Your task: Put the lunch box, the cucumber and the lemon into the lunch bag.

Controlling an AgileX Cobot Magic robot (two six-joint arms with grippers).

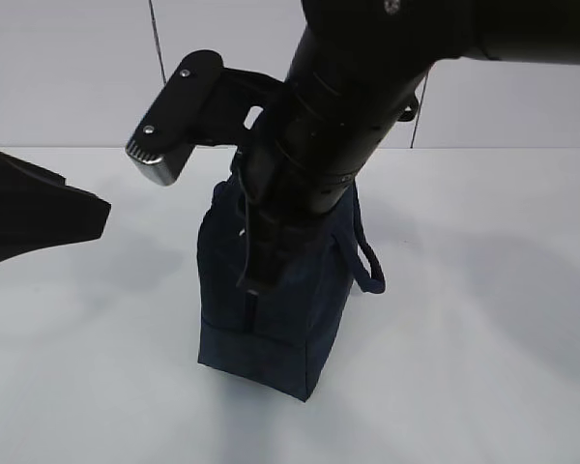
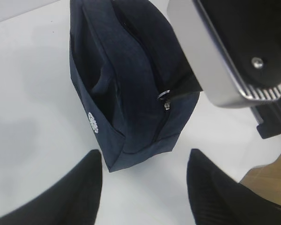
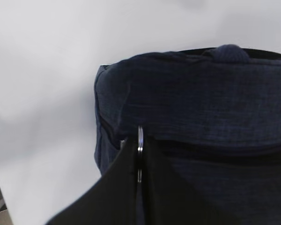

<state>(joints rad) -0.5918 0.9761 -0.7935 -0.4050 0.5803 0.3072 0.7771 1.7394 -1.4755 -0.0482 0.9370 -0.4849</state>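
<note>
One lunch bag upright mid-tabletop | right gripper jaws clenched on zipper ring at bag's top end | zip runs lengthwise | left gripper jaws released, beside bag

Much of the bag stayed out of sight

The right arm covered the bag's top; the right gripper's fingertips merged into one dark blur around the ring. The bag's inside was unseeable.

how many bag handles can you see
1 for sure: a loop handle on the lunch bag side, right in the exterior view. A second may hide behind the arm.
</note>
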